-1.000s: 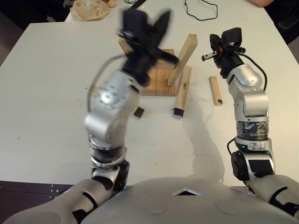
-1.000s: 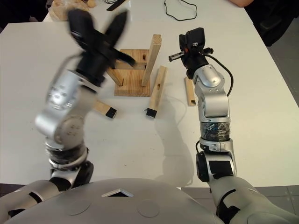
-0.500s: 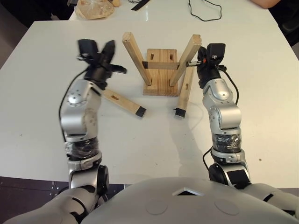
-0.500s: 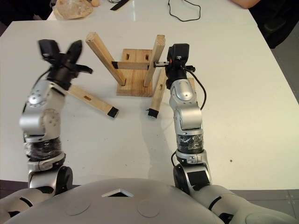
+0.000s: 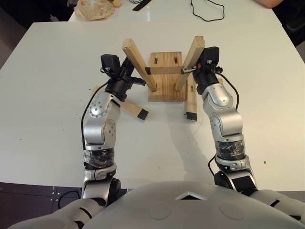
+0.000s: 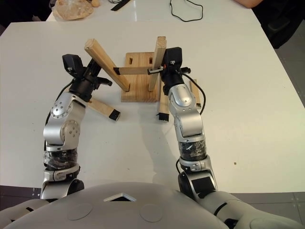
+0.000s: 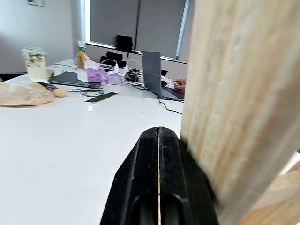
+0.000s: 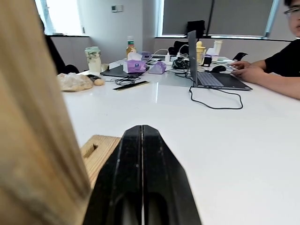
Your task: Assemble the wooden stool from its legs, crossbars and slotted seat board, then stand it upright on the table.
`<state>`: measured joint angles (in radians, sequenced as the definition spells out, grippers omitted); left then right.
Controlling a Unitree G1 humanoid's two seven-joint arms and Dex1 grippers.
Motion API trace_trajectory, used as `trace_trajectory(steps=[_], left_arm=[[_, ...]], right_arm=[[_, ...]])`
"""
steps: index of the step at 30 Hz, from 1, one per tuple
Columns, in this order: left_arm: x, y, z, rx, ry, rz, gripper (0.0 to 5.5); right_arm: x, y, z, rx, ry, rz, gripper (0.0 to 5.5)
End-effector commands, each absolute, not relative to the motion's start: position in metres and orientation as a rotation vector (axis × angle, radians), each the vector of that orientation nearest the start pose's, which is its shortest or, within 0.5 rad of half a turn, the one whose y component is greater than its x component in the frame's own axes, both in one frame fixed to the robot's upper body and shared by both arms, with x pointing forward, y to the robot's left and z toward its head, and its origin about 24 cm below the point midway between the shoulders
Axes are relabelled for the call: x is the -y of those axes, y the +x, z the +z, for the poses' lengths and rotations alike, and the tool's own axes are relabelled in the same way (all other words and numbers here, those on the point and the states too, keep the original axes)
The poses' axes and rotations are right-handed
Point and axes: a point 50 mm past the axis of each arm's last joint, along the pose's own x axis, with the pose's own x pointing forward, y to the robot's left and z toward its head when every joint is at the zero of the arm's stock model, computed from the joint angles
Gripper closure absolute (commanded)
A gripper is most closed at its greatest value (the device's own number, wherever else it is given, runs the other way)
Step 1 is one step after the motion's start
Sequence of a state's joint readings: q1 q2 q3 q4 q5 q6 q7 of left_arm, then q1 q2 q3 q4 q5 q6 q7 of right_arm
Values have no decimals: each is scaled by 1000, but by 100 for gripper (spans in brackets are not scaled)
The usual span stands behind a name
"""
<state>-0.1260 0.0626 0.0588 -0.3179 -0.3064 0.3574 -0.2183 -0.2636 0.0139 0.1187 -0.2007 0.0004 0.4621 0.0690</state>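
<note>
— Where is the stool now?
— The seat board (image 5: 165,59) lies flat toward the far edge of the table (image 5: 57,95). The left leg (image 5: 138,62) and the right leg (image 5: 190,59) slant up from it, with a crossbar (image 5: 164,70) between. One loose leg (image 5: 131,108) and a second loose leg (image 5: 191,102) lie at its near side.
— And the grippers?
— The wrist views tell it: the left gripper (image 7: 158,136) and the right gripper (image 8: 142,133) are each pressed together, holding nothing, each beside a standing leg. Whether they touch the wood I cannot tell.

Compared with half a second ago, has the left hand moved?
Yes. The left hand has moved to the robot's right, toward the seat board, and is now close beside the leaning leg.
</note>
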Motion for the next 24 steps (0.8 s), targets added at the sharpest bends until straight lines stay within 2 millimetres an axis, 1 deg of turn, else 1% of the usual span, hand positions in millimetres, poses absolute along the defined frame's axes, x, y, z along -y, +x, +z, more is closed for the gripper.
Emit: trace_trajectory(steps=[1, 4, 6, 7, 8, 9, 11, 13, 14, 15, 16, 18, 19, 20, 22, 23, 24], left_arm=[[-136, 260, 131, 157, -151, -234, 550], [-147, 263, 139, 186, -101, -88, 550], [-154, 266, 140, 186, -78, -8, 550], [-156, 268, 141, 187, -59, 17, 550], [-158, 270, 141, 188, -43, 31, 550], [-157, 272, 140, 184, -32, 20, 550], [-155, 274, 140, 178, -26, 1, 550], [-139, 272, 141, 179, -49, -82, 550], [-133, 270, 141, 177, -60, -110, 550], [-130, 269, 141, 175, -67, -126, 550], [-125, 268, 140, 166, -77, -141, 550], [-115, 264, 137, 151, -90, -172, 550], [-114, 263, 136, 146, -93, -167, 550], [-121, 262, 135, 142, -85, -123, 550], [-145, 258, 135, 148, -54, -7, 550], [-157, 255, 136, 150, -42, 50, 550], [-168, 253, 137, 152, -25, 99, 550]], right_arm=[[107, 287, 104, -53, -67, 254, 547], [139, 291, 110, -18, -83, 57, 547], [152, 290, 117, 23, -90, -27, 547], [153, 288, 121, 45, -91, -38, 547], [147, 284, 127, 73, -80, -19, 547], [135, 280, 131, 86, -59, 29, 547], [122, 275, 135, 93, -35, 86, 547], [95, 268, 133, 83, -18, 180, 547], [86, 265, 132, 77, -14, 208, 547], [81, 263, 132, 73, -12, 223, 547], [81, 264, 130, 62, -17, 223, 547], [89, 267, 128, 51, -37, 182, 547], [95, 268, 129, 54, -49, 142, 547], [107, 270, 132, 71, -71, 71, 547], [131, 272, 138, 105, -110, -65, 547], [141, 272, 141, 116, -120, -119, 547], [146, 270, 145, 124, -122, -146, 547]])
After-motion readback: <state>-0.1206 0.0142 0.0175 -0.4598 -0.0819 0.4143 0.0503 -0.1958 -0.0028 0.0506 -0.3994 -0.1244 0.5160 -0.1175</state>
